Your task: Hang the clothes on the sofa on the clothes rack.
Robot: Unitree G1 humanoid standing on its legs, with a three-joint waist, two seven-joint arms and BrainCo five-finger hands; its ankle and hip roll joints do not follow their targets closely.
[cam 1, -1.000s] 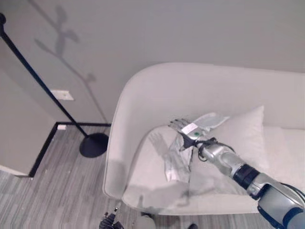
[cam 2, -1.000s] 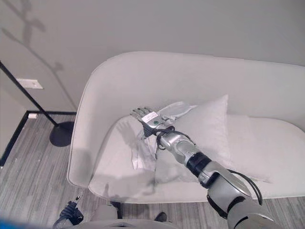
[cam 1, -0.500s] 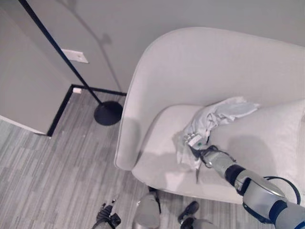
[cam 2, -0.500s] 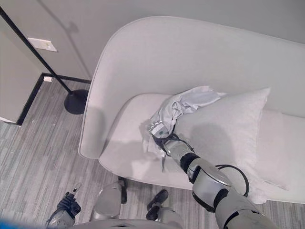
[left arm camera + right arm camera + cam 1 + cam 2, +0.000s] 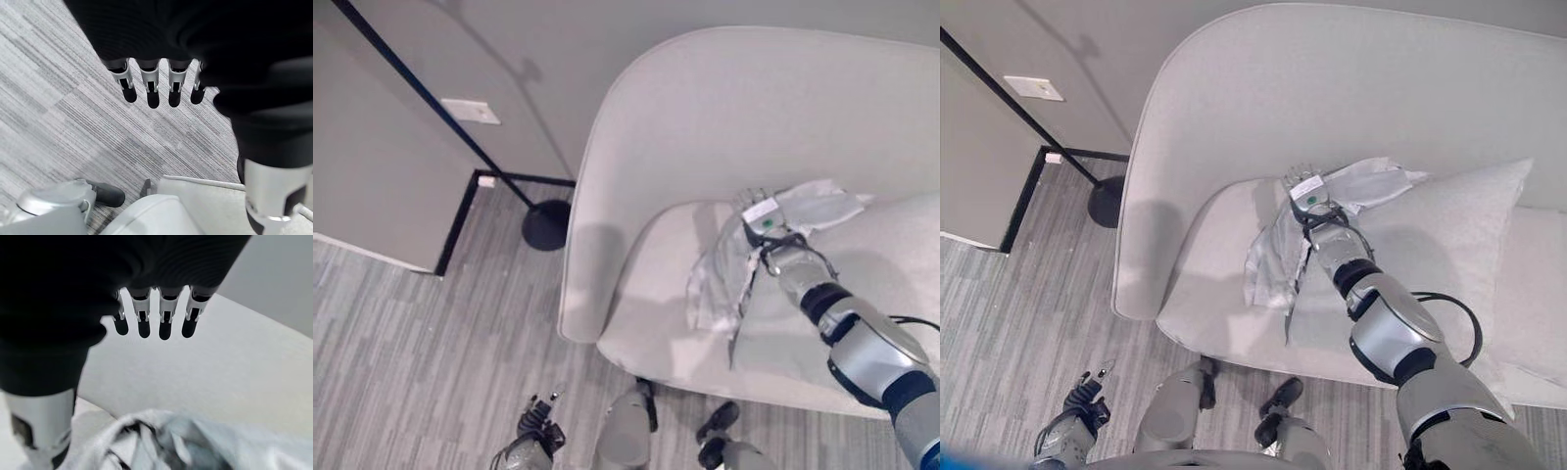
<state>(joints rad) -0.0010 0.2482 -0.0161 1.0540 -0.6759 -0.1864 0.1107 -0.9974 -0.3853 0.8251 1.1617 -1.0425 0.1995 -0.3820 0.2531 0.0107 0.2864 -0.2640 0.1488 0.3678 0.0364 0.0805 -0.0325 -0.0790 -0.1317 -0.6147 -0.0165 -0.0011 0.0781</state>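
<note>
Sofa [image 5: 705,127] beside rack pole [image 5: 440,108]; right robot hand [image 5: 762,211], fingers apparently straight, over garment [image 5: 724,279].

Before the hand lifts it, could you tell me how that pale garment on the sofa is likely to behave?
The garment lies crumpled in soft folds over the sofa seat and cushion, so it is probably floppy and will drape and trail. It looks thin, likely light. The right hand hovers open above it; a loose pinch may let it slip.
</note>
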